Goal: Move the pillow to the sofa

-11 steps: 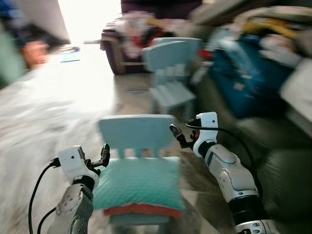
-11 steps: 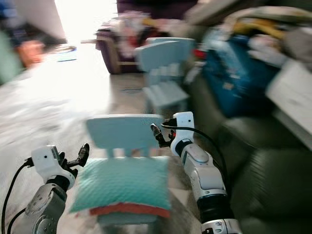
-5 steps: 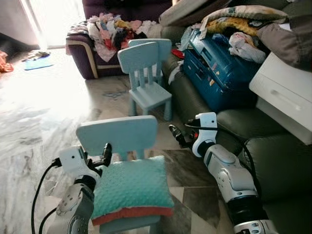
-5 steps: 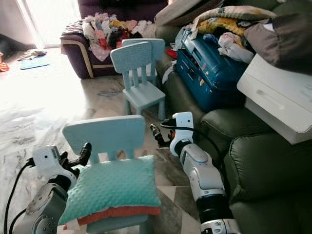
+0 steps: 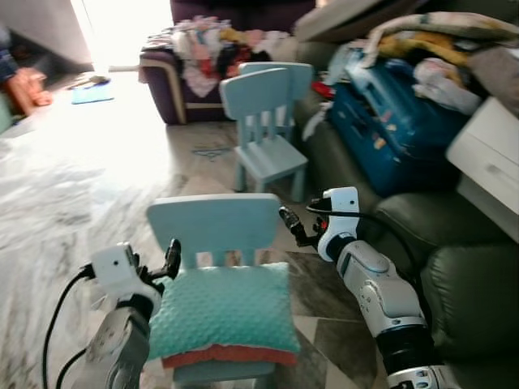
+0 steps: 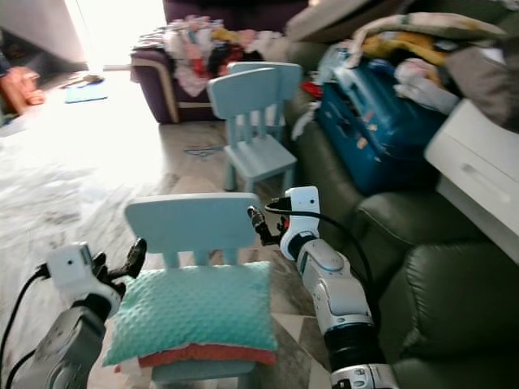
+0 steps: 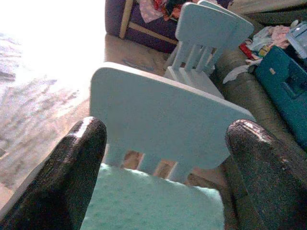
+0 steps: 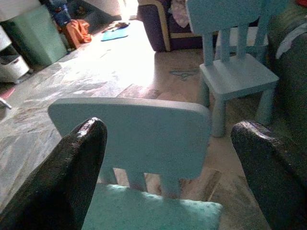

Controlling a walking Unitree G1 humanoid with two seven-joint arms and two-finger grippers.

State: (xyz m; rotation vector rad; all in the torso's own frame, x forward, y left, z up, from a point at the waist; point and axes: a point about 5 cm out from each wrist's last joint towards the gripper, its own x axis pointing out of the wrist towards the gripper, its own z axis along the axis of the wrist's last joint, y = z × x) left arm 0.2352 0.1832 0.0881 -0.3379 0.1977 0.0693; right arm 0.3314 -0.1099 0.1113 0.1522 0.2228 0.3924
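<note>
The teal pillow [image 5: 221, 312], with an orange layer under it, lies on the seat of a small pale-blue chair [image 5: 215, 225] standing on the marble floor [image 5: 73, 178] directly before the robot. The left gripper [image 5: 172, 258] hovers just beside the pillow's far left corner, and the right gripper [image 5: 289, 224] hangs near the right end of the chair's backrest, touching neither. The head views show the fingers end-on, but the wrist views make the state plain: in each, two black fingers [image 7: 72, 167] [image 8: 72, 167] stand wide apart, framing the backrest and the pillow's far edge. To the right is the dark green sofa [image 6: 422, 284], with a blue suitcase [image 5: 389, 121] farther along it. A second pale-blue chair [image 5: 263, 121] stands beyond.
</note>
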